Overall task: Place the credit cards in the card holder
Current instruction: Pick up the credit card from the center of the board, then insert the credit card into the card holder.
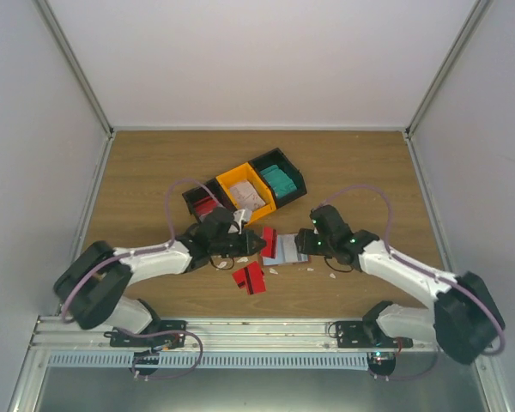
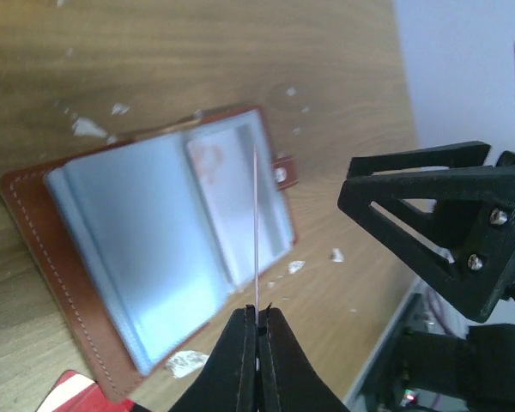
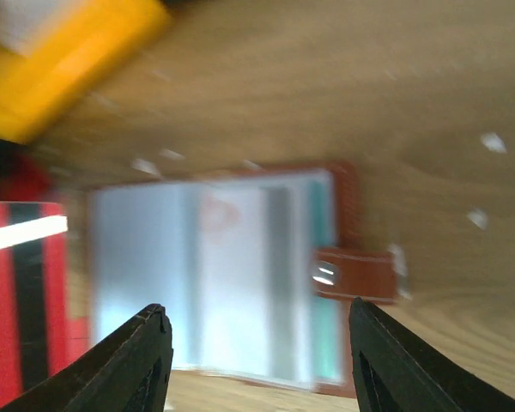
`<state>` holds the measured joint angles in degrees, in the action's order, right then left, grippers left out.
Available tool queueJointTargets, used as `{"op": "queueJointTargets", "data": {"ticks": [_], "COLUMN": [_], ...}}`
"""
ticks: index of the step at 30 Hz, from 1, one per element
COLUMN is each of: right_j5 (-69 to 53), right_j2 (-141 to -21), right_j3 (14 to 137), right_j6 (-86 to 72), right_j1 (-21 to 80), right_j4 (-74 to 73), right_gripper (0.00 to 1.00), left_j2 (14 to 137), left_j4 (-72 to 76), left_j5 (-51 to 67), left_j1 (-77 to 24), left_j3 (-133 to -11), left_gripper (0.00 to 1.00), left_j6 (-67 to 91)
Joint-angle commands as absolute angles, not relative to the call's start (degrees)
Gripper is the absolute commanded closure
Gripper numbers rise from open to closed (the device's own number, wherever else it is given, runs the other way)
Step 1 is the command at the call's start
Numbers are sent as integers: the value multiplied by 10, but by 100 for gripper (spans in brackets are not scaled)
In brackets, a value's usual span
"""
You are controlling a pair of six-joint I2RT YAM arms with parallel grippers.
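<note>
- Card holder (image 1: 285,249) lies open on the table (image 1: 154,172), clear pockets facing up, midway between both grippers, its long axis running arm to arm.
- Left gripper (image 2: 257,316), the nearer one, is pinched shut on a thin credit card (image 2: 257,223), seen edge-on and pointing out over the right-hand pockets.
- Right gripper (image 3: 257,360) is spread apart and empty above the holder's snap tab (image 3: 352,275).

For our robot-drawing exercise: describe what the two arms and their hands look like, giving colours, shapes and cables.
The left arm and right arm have white links between bulky black joints, with a lilac cable running along each. The left hand and right hand are black, each with two tapering fingers. Green lights glow near the right wrist.
</note>
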<state>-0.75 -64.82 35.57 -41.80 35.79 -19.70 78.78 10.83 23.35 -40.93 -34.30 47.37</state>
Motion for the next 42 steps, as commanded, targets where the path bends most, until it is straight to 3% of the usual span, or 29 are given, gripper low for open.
{"op": "queueJointTargets", "data": {"ticks": [1,14,28,42], "right_j5": [79,85,37,26], "right_j2": [-731,-838,-832,-806], "right_j3": [390,423,401,380], "right_j6": [-405,-391,-383,-386], "right_j1": [366,389,385,359], "right_j4": [-296,-317,-292,-275], "right_gripper": [42,47,59,64], "left_j2": [865,972,957,977], "left_j4": [219,273,306,326], "left_j5": [172,159,153,147], "left_j1": [-439,-456,-455,-455], "left_j3": [-357,-377,-367,-365], "left_gripper": [100,100,100,100], "left_j6": [521,584,598,616]}}
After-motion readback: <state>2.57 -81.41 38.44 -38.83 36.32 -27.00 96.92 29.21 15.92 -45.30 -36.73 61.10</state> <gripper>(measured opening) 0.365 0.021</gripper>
